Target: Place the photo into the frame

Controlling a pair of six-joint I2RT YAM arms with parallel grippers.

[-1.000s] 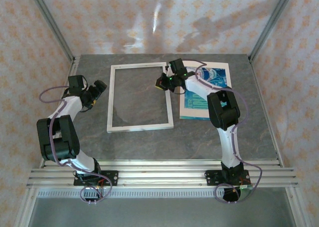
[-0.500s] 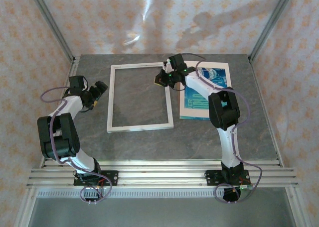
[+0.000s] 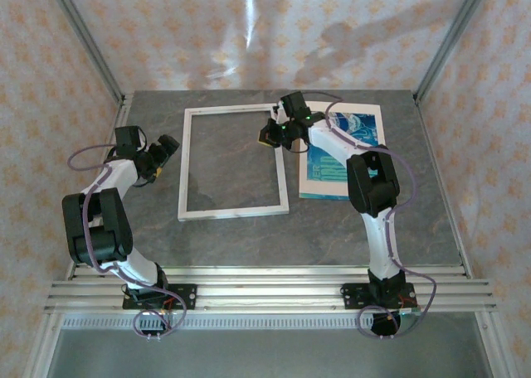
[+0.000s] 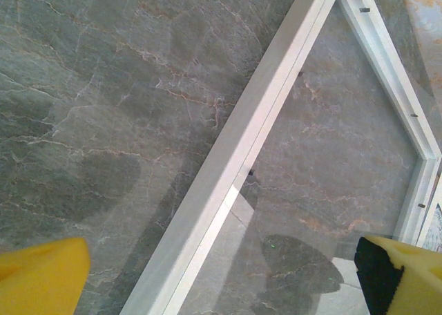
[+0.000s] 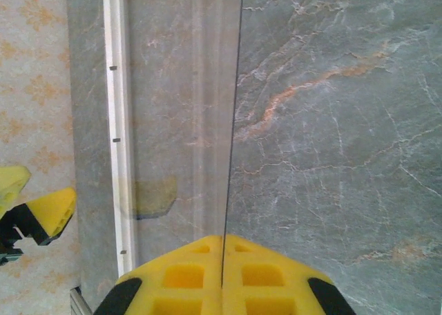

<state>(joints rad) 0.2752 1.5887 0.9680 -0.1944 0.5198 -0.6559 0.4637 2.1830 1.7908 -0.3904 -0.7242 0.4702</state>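
— Two arms here; what is the one on the left doing?
— The left end effector [image 3: 168, 143] is released, jaws spread wide, above the counter [image 3: 249, 245] just outside the frame's left rail.
— And the frame [image 4: 235, 163]?
— It lies flat, left of centre.
— The other arm?
— The right end effector [image 3: 269, 135] is clenched on the edge of a clear pane [image 5: 179, 121], over the frame's far right corner.
— The photo [image 3: 365, 133]?
— It lies flat on the counter just beside the frame's right rail, partly under the right arm.

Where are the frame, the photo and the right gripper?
the frame [image 3: 184, 162]: top view, left rail
the photo [image 3: 363, 129]: top view, teal area
right gripper [image 5: 222, 249]: right wrist view, between fingertips pinching clear pane [image 5: 179, 87]
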